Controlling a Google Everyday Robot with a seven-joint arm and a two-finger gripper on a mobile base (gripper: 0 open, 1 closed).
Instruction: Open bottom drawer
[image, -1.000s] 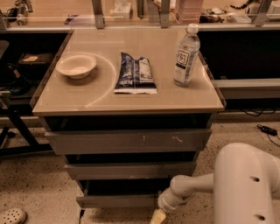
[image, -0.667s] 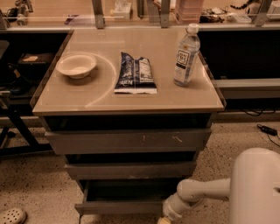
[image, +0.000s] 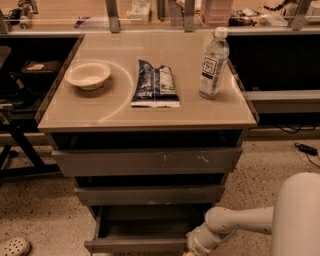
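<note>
The bottom drawer (image: 134, 245) has slid further out, near open; the tool (image: 193, 249) is at its front-right corner, grip state indiscernible.

Robot arm (image: 240, 222) — white, smooth, rounded.
A broad cream shell (image: 300, 215) narrows to a slim tube and a ringed wrist collar (image: 204, 239); the gripper (image: 192, 250) sits at the view's bottom edge, mostly cut off.

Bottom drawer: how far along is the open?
Done: the plain grey flat-fronted bottom drawer stands out past the middle drawer front, its tray exposed. In hand: the white arm's gripper sits at the front's right end. Left: possibly a bit more pull, then withdraw.
</note>
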